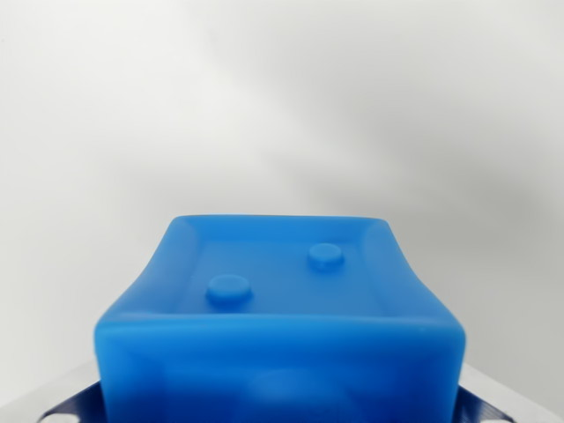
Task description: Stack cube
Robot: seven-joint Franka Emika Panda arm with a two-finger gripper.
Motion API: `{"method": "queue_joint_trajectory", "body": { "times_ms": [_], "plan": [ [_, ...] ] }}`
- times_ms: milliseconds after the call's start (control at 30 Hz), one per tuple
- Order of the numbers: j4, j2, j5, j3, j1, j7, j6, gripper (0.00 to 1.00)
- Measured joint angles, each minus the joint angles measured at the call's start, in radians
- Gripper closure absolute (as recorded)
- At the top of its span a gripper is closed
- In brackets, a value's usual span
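So the blue cube is right up against the wrist camera, filling the bottom middle of the wrist view. Its upper face is a shallow recessed panel with a raised rim, and two little round studs sit in it, one nearer on the wrist view's left, one farther back toward the right. The face slopes away from the lens, so the cube points straight out from the wrist; I can't pick a long axis. At the bottom corners you can see bits of the fingers, silvery with dark blue pads, flanking the cube and seemingly gripping it. Beyond that it's just plain pale blurry background, no bench edge to make out.
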Motion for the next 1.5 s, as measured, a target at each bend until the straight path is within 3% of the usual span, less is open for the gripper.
{"method": "queue_joint_trajectory", "body": {
  "times_ms": [1500],
  "plan": [
    [0.065,-0.015,0.011,-0.009,-0.143,-0.198,-0.08,1.0]
  ]
}}
